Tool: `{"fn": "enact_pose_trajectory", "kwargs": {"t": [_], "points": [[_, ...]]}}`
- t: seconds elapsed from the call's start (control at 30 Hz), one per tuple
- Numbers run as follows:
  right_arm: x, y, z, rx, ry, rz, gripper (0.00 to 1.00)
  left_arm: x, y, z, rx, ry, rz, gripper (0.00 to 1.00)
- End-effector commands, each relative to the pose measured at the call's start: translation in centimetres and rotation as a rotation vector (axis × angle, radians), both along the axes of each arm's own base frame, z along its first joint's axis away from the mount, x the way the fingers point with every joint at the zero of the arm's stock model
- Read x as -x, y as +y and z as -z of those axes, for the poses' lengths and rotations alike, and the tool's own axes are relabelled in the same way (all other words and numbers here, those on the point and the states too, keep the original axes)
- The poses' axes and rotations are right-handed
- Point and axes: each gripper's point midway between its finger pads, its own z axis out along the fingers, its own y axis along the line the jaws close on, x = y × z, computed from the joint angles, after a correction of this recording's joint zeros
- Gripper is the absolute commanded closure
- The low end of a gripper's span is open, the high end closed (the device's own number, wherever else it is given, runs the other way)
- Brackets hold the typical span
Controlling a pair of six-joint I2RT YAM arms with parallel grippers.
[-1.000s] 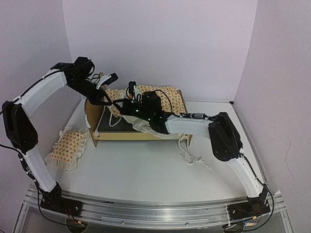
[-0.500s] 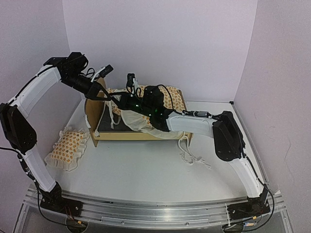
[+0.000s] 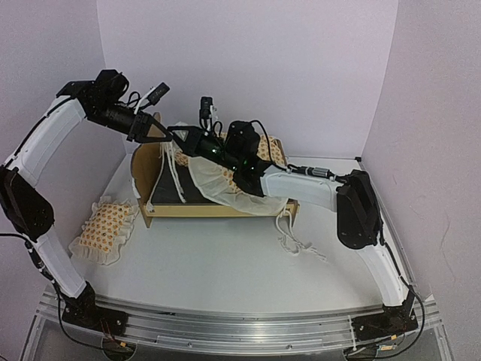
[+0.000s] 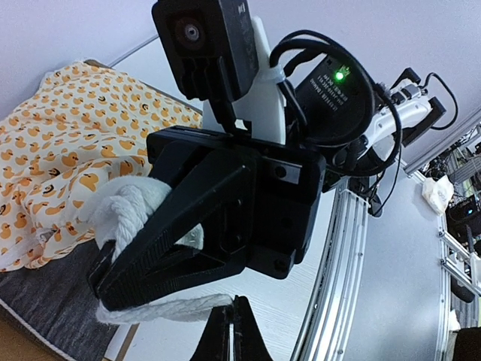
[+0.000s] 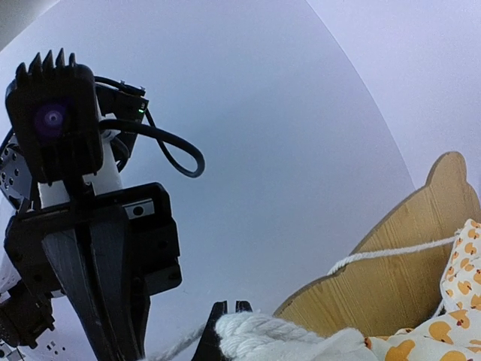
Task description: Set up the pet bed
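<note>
The light-wood bed frame [image 3: 147,211] with dark grey base [image 3: 167,194] stands at the back left. The cream orange-print bedding [image 3: 225,184] lies partly over it, one corner lifted. My right gripper [image 3: 177,134] is shut on that corner's thick white cord [image 5: 279,331], above the scalloped headboard [image 5: 406,256]. My left gripper [image 3: 159,132] faces it tip to tip and is shut on a thin white cord end [image 4: 169,307] that runs from the same corner. The bedding also shows in the left wrist view [image 4: 68,143]. The pillow [image 3: 105,226] lies on the table left of the bed.
A loose white tie cord [image 3: 297,242] trails on the table in front of the bed's right corner. Purple walls close in at back and both sides. The metal rail [image 3: 240,323] runs along the near edge.
Both grippers have risen, lifting the bedding corner from the bed base to above the headboard. The pillow has not moved.
</note>
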Motion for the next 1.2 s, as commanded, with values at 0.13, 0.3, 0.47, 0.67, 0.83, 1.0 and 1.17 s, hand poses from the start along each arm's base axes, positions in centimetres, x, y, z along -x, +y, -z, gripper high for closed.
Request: {"fn": "enact_pose_trajectory", "kwargs": {"t": [0.13, 0.3, 0.47, 0.67, 0.83, 1.0, 1.17], "points": [[-5.0, -0.7, 12.5, 0.259, 0.211, 0.149, 1.00, 8.4, -0.3, 7.9, -0.041, 0.113, 0.249, 1.00], [-4.9, -0.7, 12.9, 0.267, 0.219, 0.146, 1.00, 8.2, 1.3, 12.6, -0.200, 0.057, 0.240, 0.73], [-4.9, -0.6, 12.8, 0.265, 0.217, 0.144, 1.00, 3.4, 2.7, 14.1, -0.348, -0.050, 0.055, 0.40], [-4.8, -0.5, 11.0, 0.240, 0.190, 0.138, 1.00, -1.3, 4.7, 15.9, -0.463, -0.109, -0.176, 0.63], [-4.3, -0.4, 9.6, 0.226, 0.170, 0.106, 1.00, -4.1, 5.2, 16.9, -0.483, -0.151, -0.292, 0.66], [-4.1, -0.6, 9.3, 0.230, 0.161, 0.105, 1.00, -4.8, 4.6, 20.1, -0.499, -0.108, -0.265, 0.71], [-4.1, -0.6, 9.4, 0.232, 0.165, 0.107, 1.00, -3.0, 2.4, 20.5, -0.382, -0.042, -0.156, 0.64]]}}
